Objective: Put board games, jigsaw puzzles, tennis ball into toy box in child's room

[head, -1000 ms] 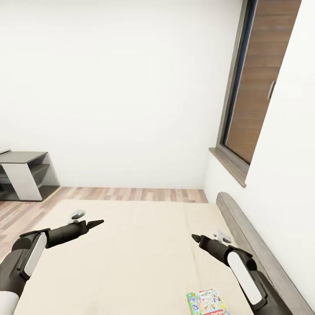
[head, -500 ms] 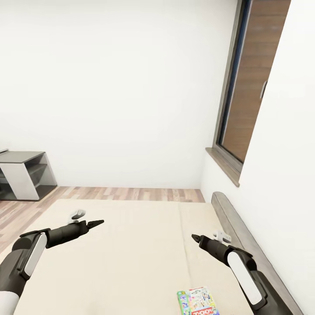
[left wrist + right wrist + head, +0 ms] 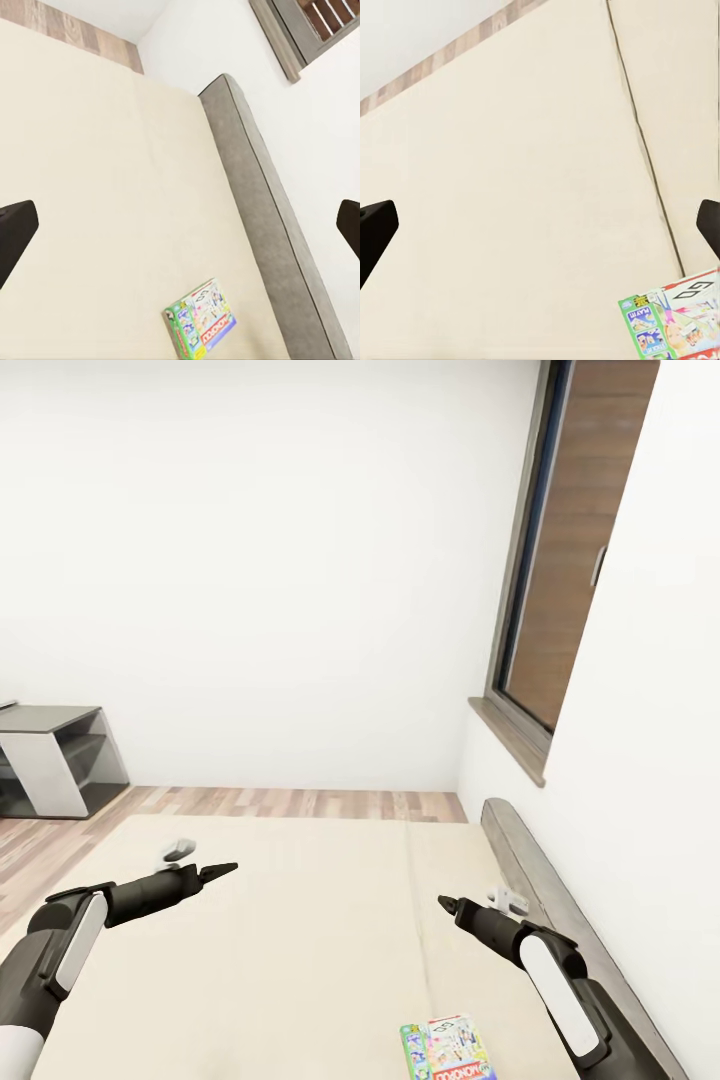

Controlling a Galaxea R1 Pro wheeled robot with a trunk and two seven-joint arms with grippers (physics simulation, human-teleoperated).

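Observation:
A colourful board game box lies flat on the cream bed, near the headboard side and close to me. It also shows in the left wrist view as the board game and in the right wrist view as the board game. My left gripper hovers over the bed's left part, open and holding nothing. My right gripper hangs above the bed's right part, beyond the box, open and holding nothing. The dark fingers stand far apart. The table, toy box, puzzles and tennis ball are out of view.
A grey headboard runs along the bed's right side against the white wall. A window with a sill sits above it. A grey shelf unit stands at the far left on the wooden floor.
The camera has swung slightly to the right, so the window, headboard and board game sit further left in the picture. Both arms keep their pose.

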